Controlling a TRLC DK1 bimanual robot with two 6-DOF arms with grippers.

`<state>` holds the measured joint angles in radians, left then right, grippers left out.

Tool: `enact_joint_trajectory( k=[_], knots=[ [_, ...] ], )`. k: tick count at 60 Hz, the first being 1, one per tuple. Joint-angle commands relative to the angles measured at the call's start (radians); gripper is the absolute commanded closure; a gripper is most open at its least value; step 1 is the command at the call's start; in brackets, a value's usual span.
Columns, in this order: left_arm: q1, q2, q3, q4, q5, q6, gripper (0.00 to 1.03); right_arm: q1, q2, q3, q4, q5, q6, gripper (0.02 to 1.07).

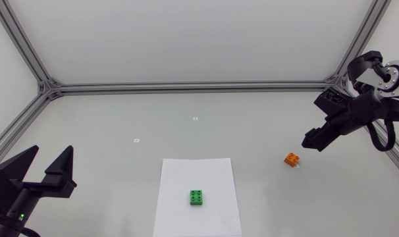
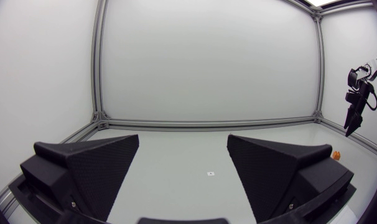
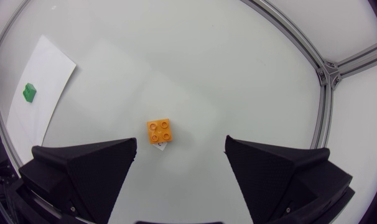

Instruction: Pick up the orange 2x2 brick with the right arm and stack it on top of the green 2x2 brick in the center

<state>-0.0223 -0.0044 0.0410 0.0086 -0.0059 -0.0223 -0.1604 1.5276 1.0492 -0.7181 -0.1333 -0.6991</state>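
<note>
- Because the job belongs to the other arm, the left pincer point(image 1: 53, 153) sits at the near left corner of the counter point(image 1: 120, 118). Its fingers are spread wide with nothing between them, and it is well apart from both bricks and out of any stacking path.
- The green brick point(image 1: 197, 197) sits studs up on a white paper point(image 1: 186, 172) by the middle of the near edge. The sheet seems to mark the centre spot, and the upturned studs are ready to take a brick pressed down from above.
- Farther out and toward the right edge, the orange brick point(image 1: 292, 158) lies studs up on bare counter. It is well apart from the paper and a little askew to the counter's edges. Nothing touches it, so the pick is not yet done.
- Farthest, by the right edge, the right pincer point(image 3: 181, 142) hangs above the orange brick with its fingers wide and empty. Its wrist view looks down on the brick, which shows just ahead of the gap and a little toward one finger. I judge this a lining-up pose, the wide spread leaving room to straddle the brick.
- The next move likely calls for centring the gap over the brick and matching its skewed sides. Otherwise a finger may land on the studs or nudge it aside.
</note>
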Motion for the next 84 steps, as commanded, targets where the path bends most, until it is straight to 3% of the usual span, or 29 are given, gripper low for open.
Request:
enact_joint_trajectory(
  k=[1,27,54,72,84],
  knots=[
    [0.005,-0.008,-0.041,-0.015,0.004,0.013,0.04,0.002,0.063,0.011,-0.012,0.012,-0.077,0.06],
    [0.005,-0.008,-0.041,-0.015,0.004,0.013,0.04,0.025,0.164,0.034,-0.012,-0.003,-0.142,0.06],
    [0.005,-0.008,-0.041,-0.015,0.004,0.013,0.04,0.061,0.264,0.032,0.026,0.049,-0.142,0.06],
    [0.005,-0.008,-0.041,-0.015,0.004,0.013,0.04,0.076,0.313,0.040,0.039,0.063,-0.134,0.17],
    [0.005,-0.008,-0.041,-0.015,0.004,0.013,0.04,0.082,0.330,0.049,0.043,0.063,-0.129,0.34]
  ],
)
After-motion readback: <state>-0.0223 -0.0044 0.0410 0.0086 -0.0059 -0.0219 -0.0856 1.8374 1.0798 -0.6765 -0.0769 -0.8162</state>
